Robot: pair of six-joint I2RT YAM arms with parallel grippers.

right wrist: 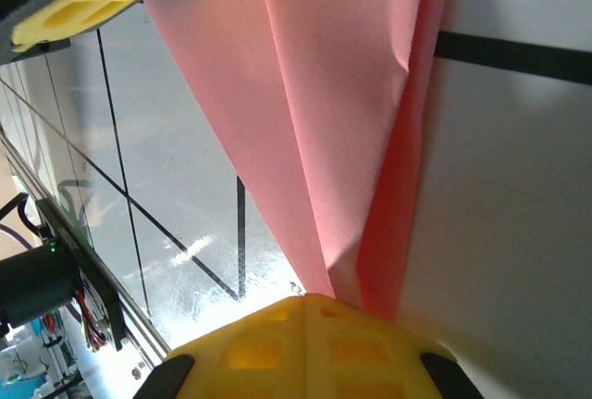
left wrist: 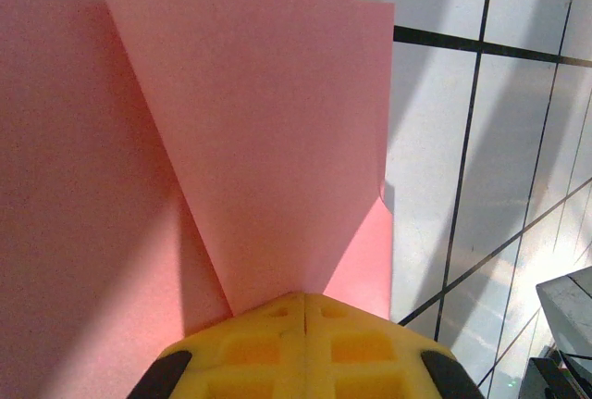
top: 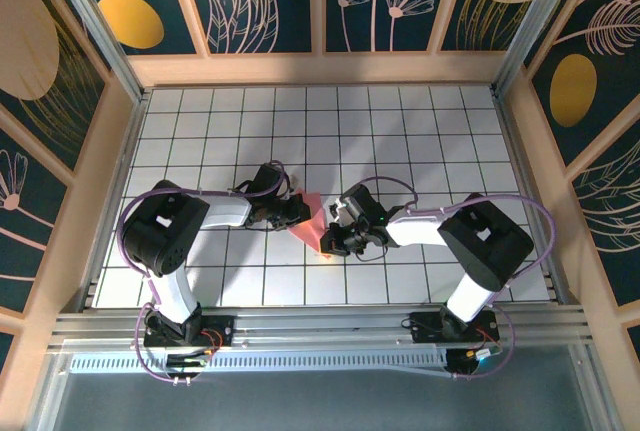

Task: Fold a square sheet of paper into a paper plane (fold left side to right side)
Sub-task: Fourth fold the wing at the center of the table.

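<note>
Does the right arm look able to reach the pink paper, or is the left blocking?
Likely yes: the right tool looks shut on the paper at its tip; the left tool grips another edge, out of its way.

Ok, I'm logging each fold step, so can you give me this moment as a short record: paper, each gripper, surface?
pink paper: partly folded, layered flaps, creased to a narrow end, held between the two arms near mid-table
left gripper: shut, fingers pinched on a pointed fold of the pink paper
right gripper: shut, pinched on the narrow end of the pink paper
table: white tiles with dark grid lines
fold state: not yet a finished plane
</note>
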